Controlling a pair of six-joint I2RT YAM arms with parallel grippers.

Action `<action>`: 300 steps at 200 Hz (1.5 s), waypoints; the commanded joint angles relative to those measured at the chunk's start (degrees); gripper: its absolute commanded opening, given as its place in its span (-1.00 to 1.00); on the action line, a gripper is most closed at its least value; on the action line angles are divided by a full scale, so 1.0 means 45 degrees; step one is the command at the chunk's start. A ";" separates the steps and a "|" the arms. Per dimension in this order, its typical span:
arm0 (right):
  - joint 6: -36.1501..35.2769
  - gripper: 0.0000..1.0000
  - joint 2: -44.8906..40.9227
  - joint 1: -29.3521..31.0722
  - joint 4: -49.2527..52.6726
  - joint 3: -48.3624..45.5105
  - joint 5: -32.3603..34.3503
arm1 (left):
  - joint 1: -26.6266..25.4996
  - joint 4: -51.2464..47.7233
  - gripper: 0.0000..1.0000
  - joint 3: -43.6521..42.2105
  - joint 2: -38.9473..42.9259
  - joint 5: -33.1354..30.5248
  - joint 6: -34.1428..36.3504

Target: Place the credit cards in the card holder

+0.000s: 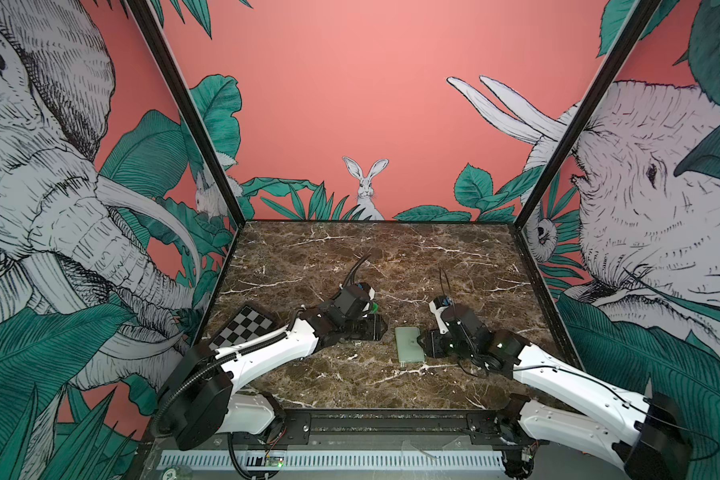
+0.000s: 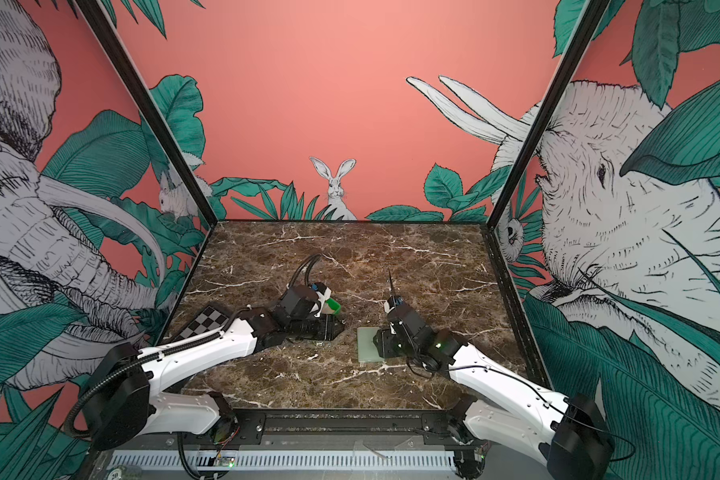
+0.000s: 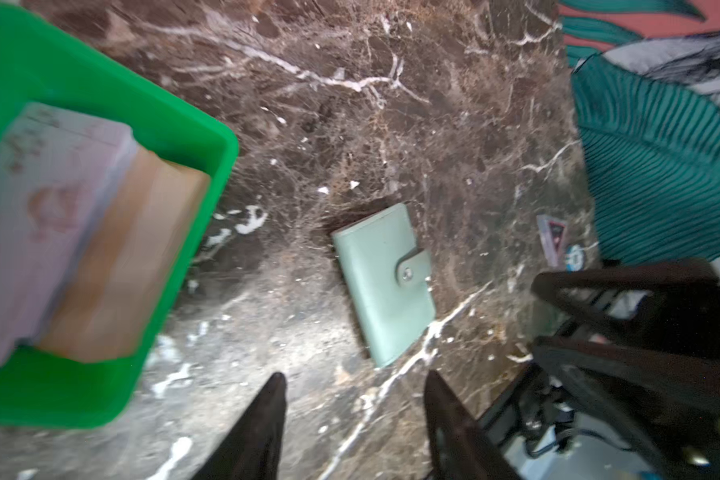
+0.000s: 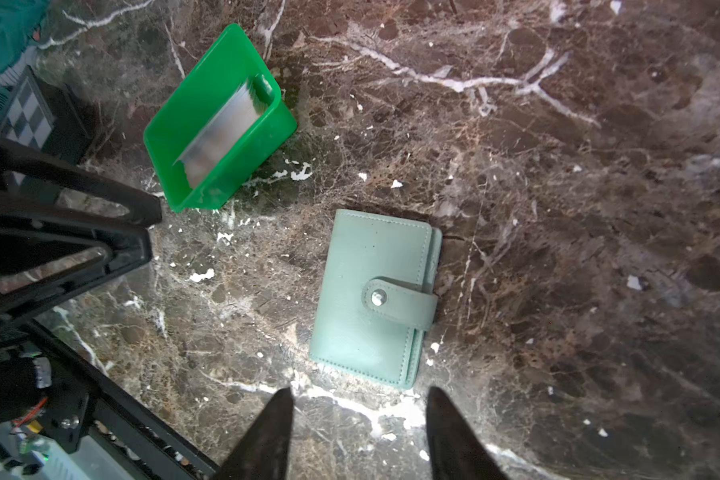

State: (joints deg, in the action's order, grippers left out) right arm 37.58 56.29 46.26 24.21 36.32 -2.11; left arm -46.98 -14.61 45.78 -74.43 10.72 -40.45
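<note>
Four edges of pale sage-green leather-like card holder (image 4: pixel 375 299) free: flat on brown marble table (image 4: pixel 558 208), shut, snap tab fastened, bare stone all round. Far half of table open in both top views. Stack of pale and tan credit cards (image 3: pixel 46 232) leaning inside bright green plastic tray (image 3: pixel 150 120), apart from holder. Left gripper (image 3: pixel 356 380) and right gripper (image 4: pixel 359 392): jaws moderately wide, gripping nothing, tips just short of holder, not touching.
</note>
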 commanded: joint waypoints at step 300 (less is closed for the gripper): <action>-0.0749 0.96 -0.2536 -0.2018 -0.0348 -0.1719 0.4308 | 1.0110 0.7308 0.98 -0.5706 0.3837 -0.4788 0.9695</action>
State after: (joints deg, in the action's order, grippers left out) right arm 35.90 46.04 39.97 27.94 29.74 18.06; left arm -2.13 3.66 23.38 -54.30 -10.15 -0.58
